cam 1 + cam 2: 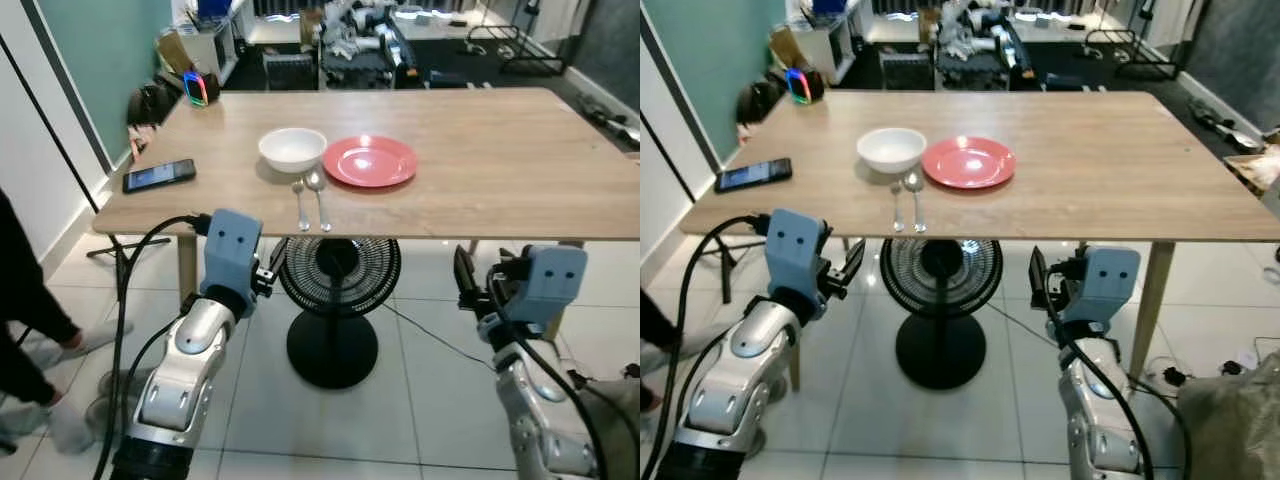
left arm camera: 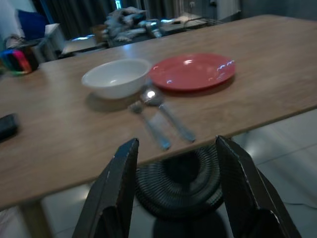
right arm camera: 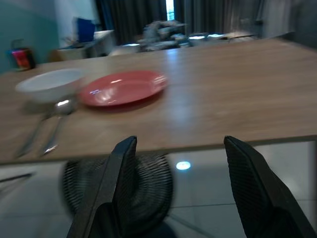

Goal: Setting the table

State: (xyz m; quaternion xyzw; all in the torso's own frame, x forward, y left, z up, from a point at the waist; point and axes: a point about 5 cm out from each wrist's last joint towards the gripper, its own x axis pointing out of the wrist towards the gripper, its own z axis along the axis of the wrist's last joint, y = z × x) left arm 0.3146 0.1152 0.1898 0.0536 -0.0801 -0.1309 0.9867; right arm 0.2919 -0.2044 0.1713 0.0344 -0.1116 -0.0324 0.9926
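- Left eye view: wooden table [image 1: 520, 170], pale oak grain, carried the setting near its front edge.
- White bowl [image 1: 292, 149]: round, plain, glossy, upright; just left of the plate, rims close or touching, cannot tell which.
- Red plate [image 1: 370, 160]: flat, shiny, bare of food.
- Fork [image 1: 301, 203] and spoon [image 1: 318, 197]: silver, laid side by side in front of the bowl, handles toward the table edge.
- Black phone [image 1: 159, 175]: lay flat at the far left edge, screen lit; writing too small to read.
- Black floor fan [image 1: 338, 275]: stood under the table.
- Left gripper [image 2: 173, 191]: below the table edge, fingers spread wide, nothing held.
- Right gripper [image 3: 182, 191]: likewise low, fingers wide apart, nothing held.
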